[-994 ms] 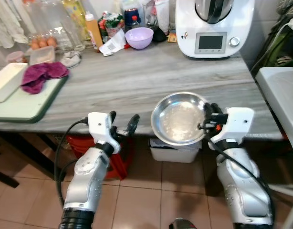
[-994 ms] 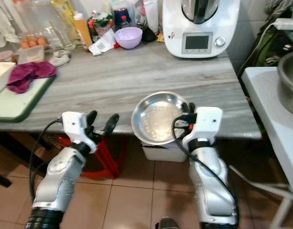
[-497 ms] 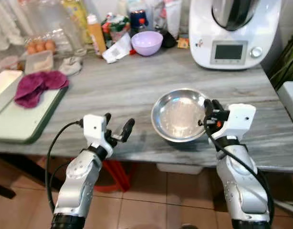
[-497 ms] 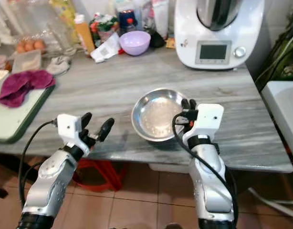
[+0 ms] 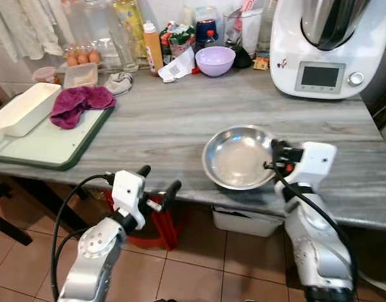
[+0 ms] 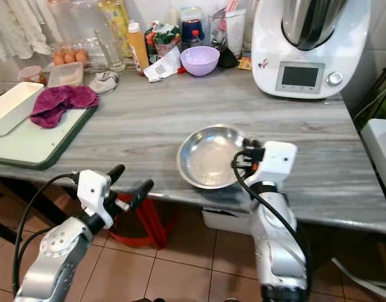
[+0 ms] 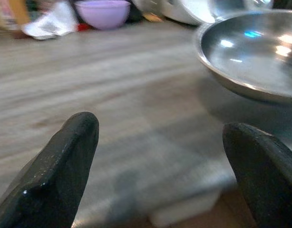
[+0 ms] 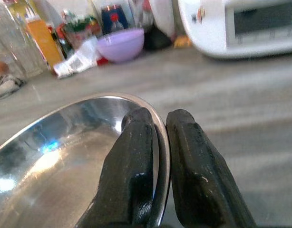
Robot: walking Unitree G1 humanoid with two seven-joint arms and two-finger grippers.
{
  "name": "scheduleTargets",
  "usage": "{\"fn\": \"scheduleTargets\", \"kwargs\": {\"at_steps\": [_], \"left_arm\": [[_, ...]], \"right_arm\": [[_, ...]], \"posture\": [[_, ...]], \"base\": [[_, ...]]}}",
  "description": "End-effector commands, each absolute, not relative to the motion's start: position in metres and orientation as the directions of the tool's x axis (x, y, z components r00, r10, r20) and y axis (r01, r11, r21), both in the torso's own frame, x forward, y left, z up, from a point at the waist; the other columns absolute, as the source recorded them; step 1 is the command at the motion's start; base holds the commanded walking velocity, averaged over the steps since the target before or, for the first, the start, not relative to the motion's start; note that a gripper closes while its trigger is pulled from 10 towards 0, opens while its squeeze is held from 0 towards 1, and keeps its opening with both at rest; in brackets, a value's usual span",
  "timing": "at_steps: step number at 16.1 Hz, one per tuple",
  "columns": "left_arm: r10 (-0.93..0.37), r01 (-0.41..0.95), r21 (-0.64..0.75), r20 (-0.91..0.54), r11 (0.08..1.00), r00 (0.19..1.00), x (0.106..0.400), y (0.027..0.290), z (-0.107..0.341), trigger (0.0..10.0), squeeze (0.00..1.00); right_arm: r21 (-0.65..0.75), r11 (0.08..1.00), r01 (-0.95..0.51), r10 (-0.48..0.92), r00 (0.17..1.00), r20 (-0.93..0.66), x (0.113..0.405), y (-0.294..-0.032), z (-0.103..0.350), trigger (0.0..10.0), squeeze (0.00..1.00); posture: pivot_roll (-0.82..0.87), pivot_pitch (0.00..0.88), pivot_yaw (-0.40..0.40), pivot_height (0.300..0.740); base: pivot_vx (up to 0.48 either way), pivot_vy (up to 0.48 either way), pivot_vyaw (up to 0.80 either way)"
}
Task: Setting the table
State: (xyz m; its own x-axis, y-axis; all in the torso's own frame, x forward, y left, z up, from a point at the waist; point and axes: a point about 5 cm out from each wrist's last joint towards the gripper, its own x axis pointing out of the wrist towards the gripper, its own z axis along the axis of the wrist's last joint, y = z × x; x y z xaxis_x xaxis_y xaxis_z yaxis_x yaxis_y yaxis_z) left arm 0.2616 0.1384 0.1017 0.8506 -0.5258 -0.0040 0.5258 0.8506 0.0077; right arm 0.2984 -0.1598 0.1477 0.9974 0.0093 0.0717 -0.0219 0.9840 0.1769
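Note:
A shiny steel bowl (image 5: 236,157) is held over the near part of the grey wooden table (image 5: 180,119), close to its front edge. My right gripper (image 5: 273,155) is shut on the bowl's right rim; the right wrist view shows the rim (image 8: 160,137) pinched between the two black fingers (image 8: 134,161). Whether the bowl rests on the table or hangs just above it I cannot tell. My left gripper (image 5: 160,184) stands open and empty in front of the table's edge, left of the bowl. In the left wrist view its fingers (image 7: 74,142) are spread wide, the bowl (image 7: 250,52) beyond them.
A white kitchen machine (image 5: 325,47) stands at the back right. A purple bowl (image 5: 216,60), bottles (image 5: 152,44), jars and eggs (image 5: 80,58) line the back. A green tray (image 5: 48,138) with a magenta cloth (image 5: 80,100) and white dish (image 5: 23,108) lies left. Red stool (image 5: 149,220) and white bin (image 5: 249,221) under the table.
The camera has shifted, showing more of the table's left side. The bowl, still gripped by my right gripper, has come from the table's front edge to over the tabletop. The left gripper has dropped lower.

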Motion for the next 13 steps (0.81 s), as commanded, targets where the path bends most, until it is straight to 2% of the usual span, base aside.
{"fn": "scheduleTargets", "kwargs": {"at_steps": [1,6,13], "left_arm": [[-0.547,0.547,0.044,-0.002,0.836,0.837,0.260,0.139,0.105,10.0,0.00],[-0.594,0.594,0.051,-0.015,0.803,0.804,0.256,0.139,0.102,10.0,0.00],[-0.629,0.630,0.046,-0.032,0.775,0.776,0.257,0.138,0.088,10.0,0.00]], "right_arm": [[0.197,0.980,-0.015,0.001,0.998,0.068,0.302,-0.161,0.148,10.0,0.00],[0.257,0.966,0.033,-0.041,0.999,0.025,0.325,-0.165,0.142,10.0,0.00],[0.344,0.939,0.022,-0.007,0.999,-0.044,0.359,-0.140,0.142,10.0,0.00]], "posture": [[-0.15,0.118,0.077,0.740],[-0.14,0.118,0.088,0.740],[-0.14,0.118,0.089,0.740]], "base": [[0.000,0.000,0.00],[0.000,0.000,0.00],[0.000,0.000,0.00]]}}
